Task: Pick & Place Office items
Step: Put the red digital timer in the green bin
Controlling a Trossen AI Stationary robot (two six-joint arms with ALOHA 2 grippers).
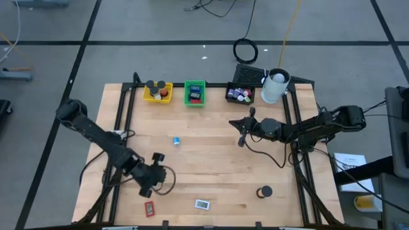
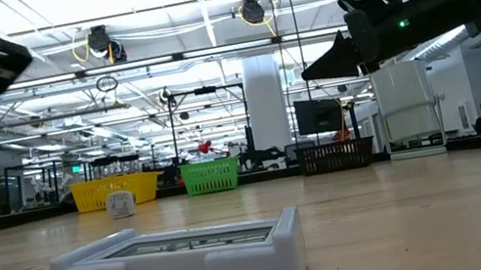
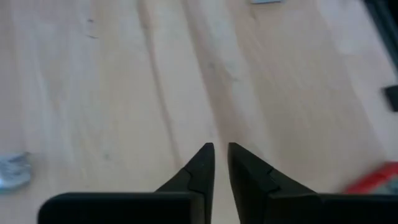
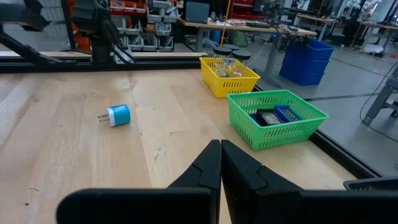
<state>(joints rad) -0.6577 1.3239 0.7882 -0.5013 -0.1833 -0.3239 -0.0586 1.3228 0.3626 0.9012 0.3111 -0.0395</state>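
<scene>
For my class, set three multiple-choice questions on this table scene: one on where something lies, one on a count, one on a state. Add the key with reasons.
1. Where does the small blue block with metal prongs lie?
A. inside a tray
B. on the bare wooden table
C. in a hand

2. How many mesh trays stand in a row along one table edge?
A. two
B. three
C. five

3. How is the right hand?
A. wide open
B. shut on a black roll
C. shut, holding nothing

Key:
1 B: it lies alone on the wood, apart from both arms.
2 B: there is a yellow plastic tray, a green plastic tray and a black plastic tray.
3 C: its fingertips meet with nothing between them.
</scene>
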